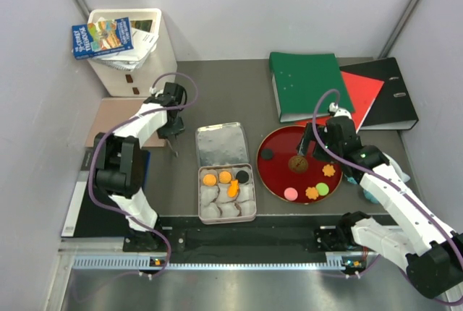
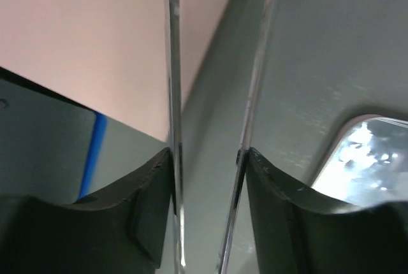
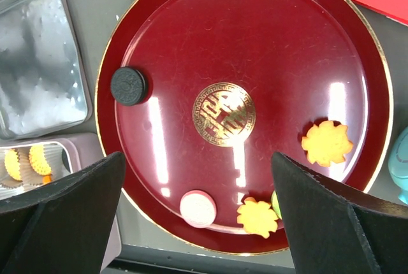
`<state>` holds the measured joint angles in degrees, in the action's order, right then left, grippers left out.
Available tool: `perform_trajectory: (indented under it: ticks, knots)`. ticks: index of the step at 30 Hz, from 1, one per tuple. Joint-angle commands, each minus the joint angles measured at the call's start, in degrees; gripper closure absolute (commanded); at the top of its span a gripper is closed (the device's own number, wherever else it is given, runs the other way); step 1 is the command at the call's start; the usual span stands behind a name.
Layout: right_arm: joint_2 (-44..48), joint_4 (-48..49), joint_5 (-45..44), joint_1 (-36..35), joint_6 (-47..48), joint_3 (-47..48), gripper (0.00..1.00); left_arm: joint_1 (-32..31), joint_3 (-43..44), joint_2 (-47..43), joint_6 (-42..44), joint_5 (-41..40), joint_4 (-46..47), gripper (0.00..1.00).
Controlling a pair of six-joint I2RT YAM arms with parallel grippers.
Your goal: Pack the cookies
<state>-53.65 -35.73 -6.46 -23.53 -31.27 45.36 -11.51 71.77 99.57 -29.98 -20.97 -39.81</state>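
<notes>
Several cookies lie on the round dark red plate [image 1: 278, 181]: a black round [image 3: 129, 86], a pink one [image 3: 198, 208], two orange flowers [image 3: 257, 217] [image 3: 327, 143], and a green one [image 1: 323, 189]. The brown spot at the plate's centre is a gold emblem [image 3: 224, 113]. The open tin [image 1: 249, 213] of white paper cups holds three orange cookies [image 1: 210, 179] and a black one [image 1: 242, 176]. My right gripper [image 3: 197, 165] is open and empty above the plate. My left gripper [image 1: 171, 139] is half open around thin metal tongs [image 2: 173, 95], left of the tin's lid [image 1: 221, 144].
A white bin with books [image 1: 134, 43] stands at the back left, with a tan mat [image 1: 119, 119] in front of it. Green [image 1: 307, 83], red and black [image 1: 394, 94] binders lie behind the plate. A turquoise object [image 3: 400, 165] sits right of the plate.
</notes>
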Motion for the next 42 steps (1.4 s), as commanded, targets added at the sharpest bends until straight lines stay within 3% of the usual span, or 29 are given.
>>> perform_trajectory:
  ticks: [1, 2, 3, 6, 10, 15, 18, 22, 27, 32, 42]
  knots:
    - [1.1, 0.6, -2.0, -0.4, 1.1, 1.5, 0.04, 1.8, 1.1, -2.4, 1.7, -0.6, -2.0, 0.44]
    - [1.2, 0.7, -2.0, -0.3, 1.0, 1.4, 0.04, 2.0, 0.6, -2.8, 1.6, -1.1, -2.7, 0.3]
    - [1.0, 0.7, -2.0, -0.4, 1.1, 1.2, 0.04, 2.1, -0.6, -3.6, 1.1, -1.4, -2.9, 0.24]
    - [0.8, 1.4, -1.6, -0.4, 1.0, 0.7, 0.04, 2.2, -3.3, -6.1, 0.8, -2.2, -2.6, 0.1]
    - [0.2, 1.8, -1.6, -0.6, 1.0, 1.1, 0.04, 2.1, -4.6, -9.8, 0.6, -2.5, -2.2, 0.02]
    - [-0.6, 2.0, -1.4, -1.1, 1.0, 1.7, 0.04, 2.0, -2.9, -13.6, 0.4, 2.0, -2.7, 0.04]
    - [-1.1, 1.9, -1.0, -1.2, 1.0, 1.9, 0.04, 1.0, -5.8, -16.4, 0.6, 11.3, 4.1, 0.11]
    - [-1.5, 1.4, -0.5, -1.2, 0.9, 2.8, 0.04, -4.8, -6.9, -14.5, -0.2, 15.1, 10.8, 0.17]
    - [-1.5, 0.9, 0.2, -1.2, 0.4, 3.2, 0.04, -10.3, -5.8, -6.2, -1.2, 16.1, 14.7, 0.23]
    - [-1.5, 0.2, 0.2, -1.2, 0.3, 3.4, 0.04, -10.4, -6.3, -0.5, -2.7, 16.3, 16.7, 0.27]
    - [-1.5, -0.4, -0.9, -1.3, 0.4, 3.5, 0.04, -10.4, -8.8, -0.7, -3.0, 15.7, 19.4, 0.29]
